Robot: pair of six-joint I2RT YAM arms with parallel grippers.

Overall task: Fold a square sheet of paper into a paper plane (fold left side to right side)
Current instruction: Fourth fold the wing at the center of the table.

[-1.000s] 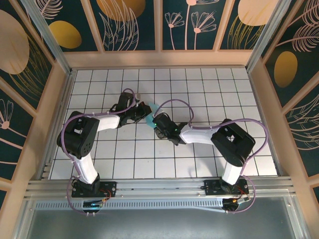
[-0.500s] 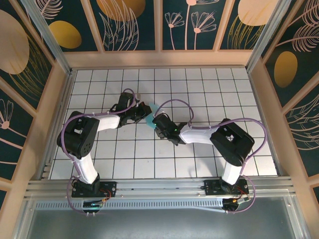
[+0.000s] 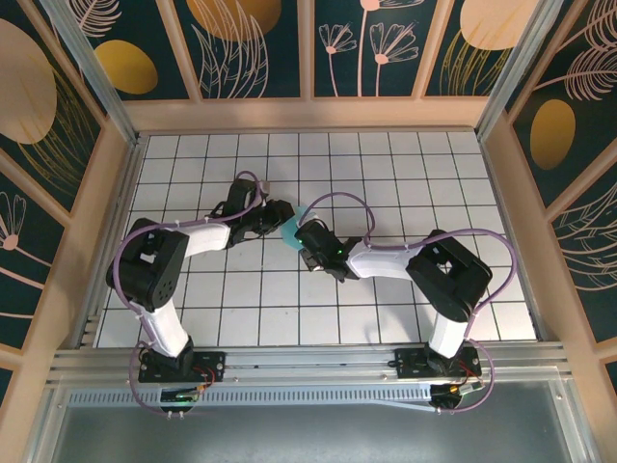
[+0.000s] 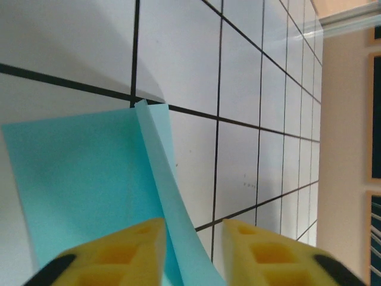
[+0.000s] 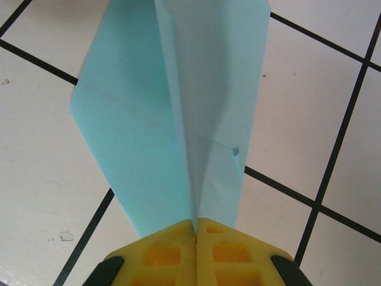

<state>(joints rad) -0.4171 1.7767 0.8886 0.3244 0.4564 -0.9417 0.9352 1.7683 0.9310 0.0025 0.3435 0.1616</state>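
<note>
Top view: left hand [image 3: 278, 214] and right hand [image 3: 301, 231] tip to tip near the middle of the white gridded worktop [image 3: 386, 309]; light-blue paper plane [image 3: 290, 228] between them, largely covered by both; arms reaching in from bases at the near edge.

Left wrist view: yellow fingers [image 4: 113, 253] standing apart, hand open; broad blue panel lying flat on the tiles; one narrow flap raised along a crease and running down into the gap between the fingers, close against the finger at frame left; contact there not clear.

Right wrist view: yellow fingers [image 5: 161, 256] pressed together with no gap, hand closed on the plane's central ridge at its narrow end; blue panels spreading away from the grip on either side of the crease, wider toward the far end; small kink at the edge of the panel at frame right; paper lying across the black grid lines of the tiles.
</note>
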